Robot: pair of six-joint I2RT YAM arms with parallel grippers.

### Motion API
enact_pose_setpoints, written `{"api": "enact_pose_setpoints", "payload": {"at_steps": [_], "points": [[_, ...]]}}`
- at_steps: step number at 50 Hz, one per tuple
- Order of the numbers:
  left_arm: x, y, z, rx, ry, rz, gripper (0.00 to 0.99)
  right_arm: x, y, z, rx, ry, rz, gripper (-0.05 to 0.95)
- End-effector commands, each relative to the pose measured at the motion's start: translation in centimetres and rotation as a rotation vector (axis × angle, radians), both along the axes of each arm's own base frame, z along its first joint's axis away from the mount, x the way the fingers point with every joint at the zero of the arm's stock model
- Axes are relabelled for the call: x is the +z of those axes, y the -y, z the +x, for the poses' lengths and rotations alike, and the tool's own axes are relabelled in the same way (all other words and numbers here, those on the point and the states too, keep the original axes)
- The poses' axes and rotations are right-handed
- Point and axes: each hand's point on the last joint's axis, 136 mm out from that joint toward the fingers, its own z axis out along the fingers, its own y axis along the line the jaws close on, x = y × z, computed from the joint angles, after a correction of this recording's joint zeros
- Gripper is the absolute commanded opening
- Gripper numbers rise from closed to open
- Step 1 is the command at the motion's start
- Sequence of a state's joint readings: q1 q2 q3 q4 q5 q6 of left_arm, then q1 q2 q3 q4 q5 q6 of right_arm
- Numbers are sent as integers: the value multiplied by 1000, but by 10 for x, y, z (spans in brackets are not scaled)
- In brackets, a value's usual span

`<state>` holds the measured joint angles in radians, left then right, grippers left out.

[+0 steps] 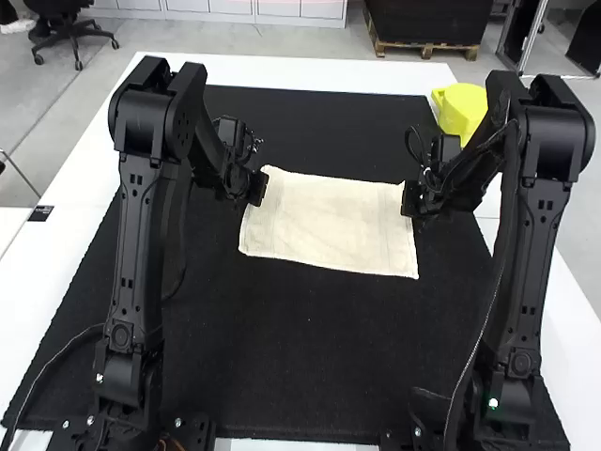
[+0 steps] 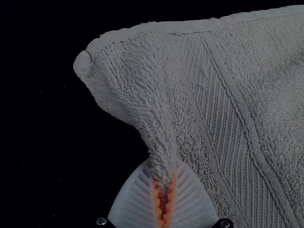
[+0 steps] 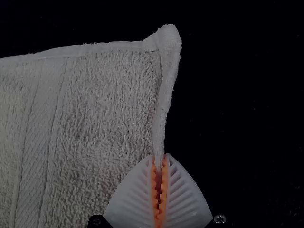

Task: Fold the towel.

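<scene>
When folding towel [image 1: 329, 225], spread flat on mat [image 1: 310, 348], leave near edge down. Pinched at side edges, just short of far corners, by closed left gripper [image 2: 164, 165] and right gripper [image 3: 159, 160]. Lift both together, taut; lower evenly toward near edge.

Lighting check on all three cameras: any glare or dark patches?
High view: bright, towel pale against the black mat, no glare on either. Left wrist view: dim, background nearly black, towel's pile readable. Right wrist view: equally dark background, no towel glare.

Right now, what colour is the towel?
The towel is pale cream, seen best in the high view.
</scene>
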<state>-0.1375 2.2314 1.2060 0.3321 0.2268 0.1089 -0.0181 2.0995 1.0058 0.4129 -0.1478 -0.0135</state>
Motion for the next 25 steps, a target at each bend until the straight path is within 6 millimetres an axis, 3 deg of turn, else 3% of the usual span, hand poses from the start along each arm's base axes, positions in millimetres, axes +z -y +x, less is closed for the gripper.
{"api": "enact_pose_setpoints", "payload": {"at_steps": [1,14,25], "points": [[0,-35,6,94,8,60,25,13,11,-6,-35,9,19,-26],[28,-32,3,77,53,37,23,38,7,-10,-16,56,36,-26],[43,-32,-3,76,72,31,25,56,16,-13,-28,86,57,-26]]}}
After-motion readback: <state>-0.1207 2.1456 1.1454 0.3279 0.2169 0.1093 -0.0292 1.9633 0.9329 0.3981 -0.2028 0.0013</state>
